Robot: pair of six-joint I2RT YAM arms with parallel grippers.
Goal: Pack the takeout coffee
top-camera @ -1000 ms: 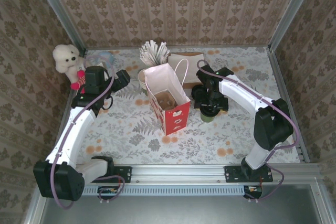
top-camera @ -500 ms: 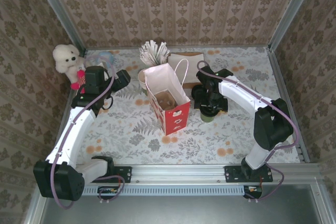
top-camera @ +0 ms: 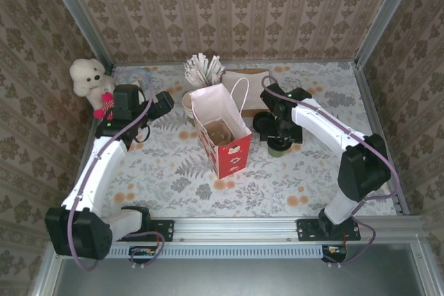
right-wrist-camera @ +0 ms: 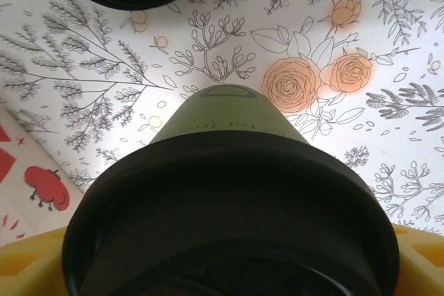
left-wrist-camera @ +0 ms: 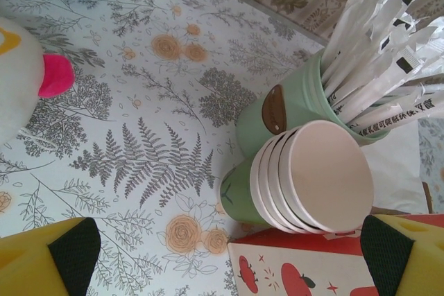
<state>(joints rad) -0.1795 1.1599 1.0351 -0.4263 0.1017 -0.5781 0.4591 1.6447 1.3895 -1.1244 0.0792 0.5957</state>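
Early stage. Coffee cup (right-wrist-camera: 225,119) upright on table (top-camera: 166,164), just right of open red bag (top-camera: 229,154), not yet packed; flanked by right gripper (right-wrist-camera: 222,265), grasp unclear. Left gripper (left-wrist-camera: 225,254) spread wide, empty, near stacked cups (left-wrist-camera: 319,178).

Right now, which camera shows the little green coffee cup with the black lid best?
The right wrist camera. The coffee cup sits big and close there, black lid in front and green side behind. From the top camera, the right hand covers most of it, leaving a green sliver.
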